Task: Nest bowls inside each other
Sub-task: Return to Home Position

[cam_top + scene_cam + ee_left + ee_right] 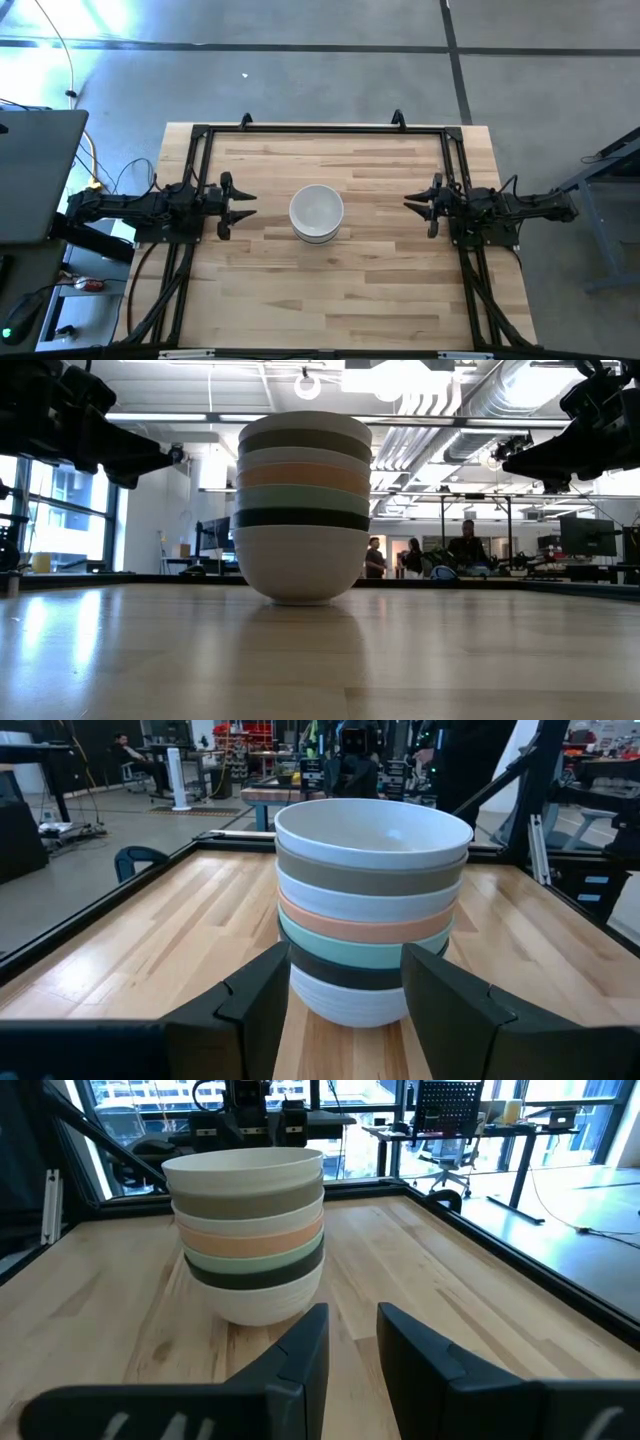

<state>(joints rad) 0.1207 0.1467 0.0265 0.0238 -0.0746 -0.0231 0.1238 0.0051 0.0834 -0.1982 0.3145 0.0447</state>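
Stack of seven round smooth bowls (317, 213) sits mid-counter, btwn the two arms, on the pale wooden counter (380, 290). Bottom to top: white bottom bowl (300, 560), black bowl (300, 518), pale mint bowl (300, 498), peach-orange bowl (300, 476), white middle bowl (300, 457), olive-grey bowl (300, 440), white top bowl (305, 422). Nesting looks done.

Left arm (130, 207) at left edge: left jaws released, partly open, empty. Right arm (510, 207) at right edge: right jaws released too, narrower gap, empty. Both well apart from stack.

Handling, my guess: stiff, slick walls, prob. chippable; tall stack = tippy. Single bowl: pinch across rim. Whole stack: grip bottom bowl's wall, go slow.
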